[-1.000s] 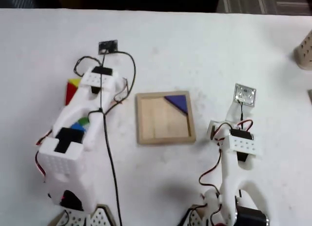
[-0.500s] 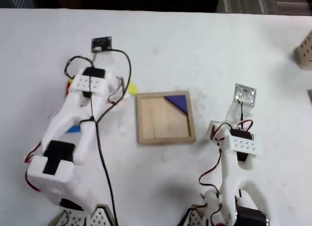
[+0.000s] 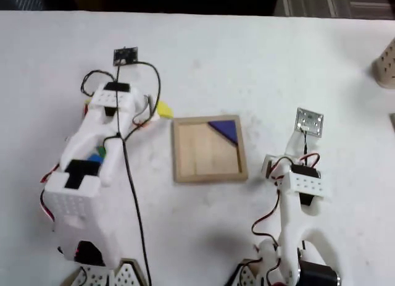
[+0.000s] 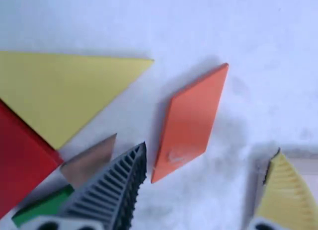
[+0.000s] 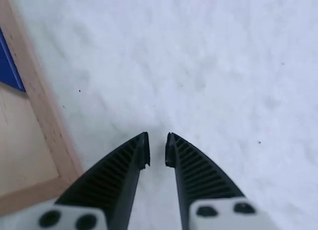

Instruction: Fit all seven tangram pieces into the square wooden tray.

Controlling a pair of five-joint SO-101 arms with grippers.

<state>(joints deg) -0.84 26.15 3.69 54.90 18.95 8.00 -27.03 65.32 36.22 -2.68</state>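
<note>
The square wooden tray [image 3: 180, 175] lies mid-table with a blue triangle [image 3: 226, 130] in its far right corner. My left gripper [image 4: 208, 150] is open just left of the tray, low over the loose pieces. An orange parallelogram [image 4: 191, 120] lies flat between its dark finger [image 4: 119, 185] and its yellow finger [image 4: 283, 190]. Beside it lie a large yellow triangle [image 4: 59, 91], a red piece [image 4: 20, 160], a tan piece [image 4: 89, 160] and a green piece [image 4: 39, 207]. My right gripper [image 5: 156, 150] is slightly open and empty above bare table, right of the tray's edge [image 5: 42, 115].
The left arm [image 3: 92, 156] covers most of the loose pieces in the high view; green and blue bits [image 3: 97, 155] peek out beside it. The right arm [image 3: 302, 187] stands right of the tray. A tan object [image 3: 386, 67] sits at the far right edge.
The left arm swung left, then settled lower over the pieces; its yellow finger now shows by the tray's far left corner. The right arm has not moved.
</note>
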